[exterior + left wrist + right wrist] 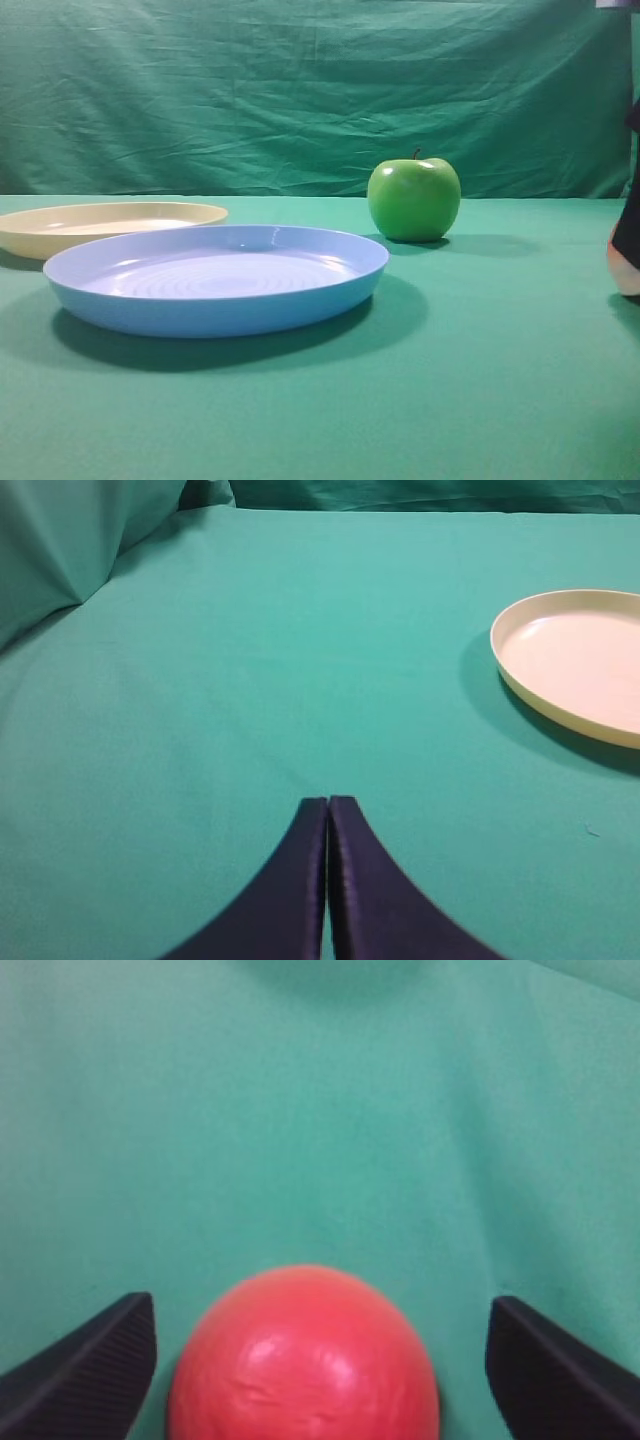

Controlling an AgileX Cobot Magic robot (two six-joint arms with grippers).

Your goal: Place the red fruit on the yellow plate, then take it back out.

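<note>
The red fruit (304,1356) lies on the green cloth, filling the bottom middle of the right wrist view. My right gripper (320,1360) is open, one dark finger on each side of the fruit with gaps between. In the exterior view only a pale sliver of the fruit (622,268) shows at the right edge beside the dark arm. The yellow plate (110,224) sits at the far left, empty; it also shows in the left wrist view as the yellow plate (585,670). My left gripper (328,802) is shut with nothing in it, hanging over bare cloth left of that plate.
A larger light blue plate (215,278) stands in front of the yellow one. A shiny green apple (413,198) with a stem sits behind it to the right. A green cloth backdrop (300,90) closes the far side.
</note>
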